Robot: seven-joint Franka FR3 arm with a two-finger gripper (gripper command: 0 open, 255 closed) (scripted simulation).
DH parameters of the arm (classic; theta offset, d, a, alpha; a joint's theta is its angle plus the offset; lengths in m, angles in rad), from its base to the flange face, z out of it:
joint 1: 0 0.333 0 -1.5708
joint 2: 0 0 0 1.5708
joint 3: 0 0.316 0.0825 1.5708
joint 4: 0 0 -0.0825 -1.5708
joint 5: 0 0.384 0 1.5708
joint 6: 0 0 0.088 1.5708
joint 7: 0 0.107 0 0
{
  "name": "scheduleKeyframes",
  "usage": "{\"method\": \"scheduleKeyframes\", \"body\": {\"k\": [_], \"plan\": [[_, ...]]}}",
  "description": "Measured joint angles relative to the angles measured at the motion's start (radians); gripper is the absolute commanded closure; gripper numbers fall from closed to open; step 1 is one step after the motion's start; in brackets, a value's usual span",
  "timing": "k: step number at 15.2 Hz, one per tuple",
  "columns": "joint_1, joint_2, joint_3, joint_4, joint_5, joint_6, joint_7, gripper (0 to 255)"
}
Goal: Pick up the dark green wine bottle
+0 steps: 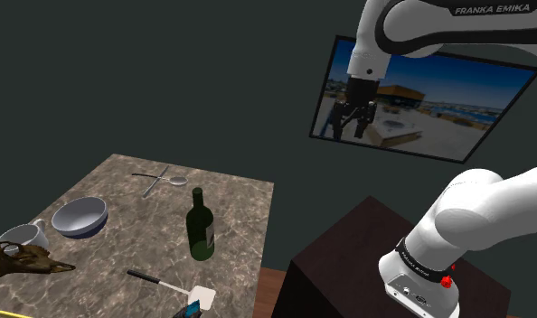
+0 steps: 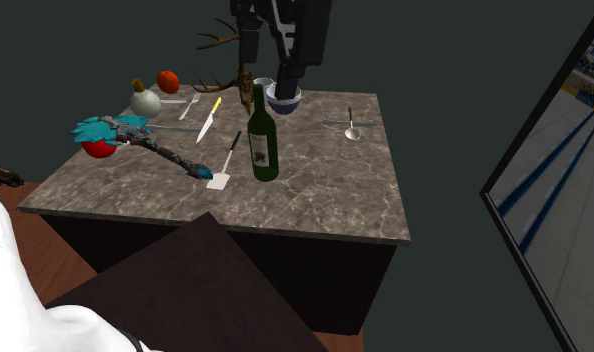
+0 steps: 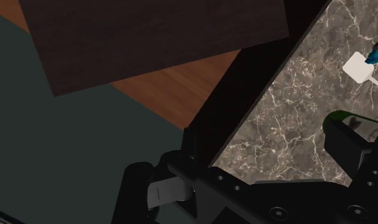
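Observation:
The dark green wine bottle (image 1: 200, 226) stands upright on the marble table (image 1: 240, 208), with a pale label on its side. In the second exterior view the bottle (image 2: 262, 135) is near the table's middle, just in front of a bowl. My gripper (image 1: 355, 122) hangs open high in the air, well above the table and off the edge nearest the stand. Seen from the wrist, the gripper (image 3: 238, 153) holds nothing, and the bottle (image 3: 363, 124) shows just past one finger, far below.
On the table are a bowl (image 1: 80, 217), a mug (image 1: 23, 237), a spoon (image 1: 163, 181), a white spatula (image 1: 181, 289), antlers (image 1: 23, 260), a yellow-handled knife (image 2: 209, 120) and a blue feathery object (image 2: 115, 128). The dark stand (image 1: 375, 244) sits beside the table.

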Motion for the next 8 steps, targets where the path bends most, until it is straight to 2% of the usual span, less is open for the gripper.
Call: {"method": "scheduleKeyframes", "body": {"k": [8], "plan": [[0.058, 0.186, 0.140, 0.024, 0.067, 0.220, 0.122, 0]]}}
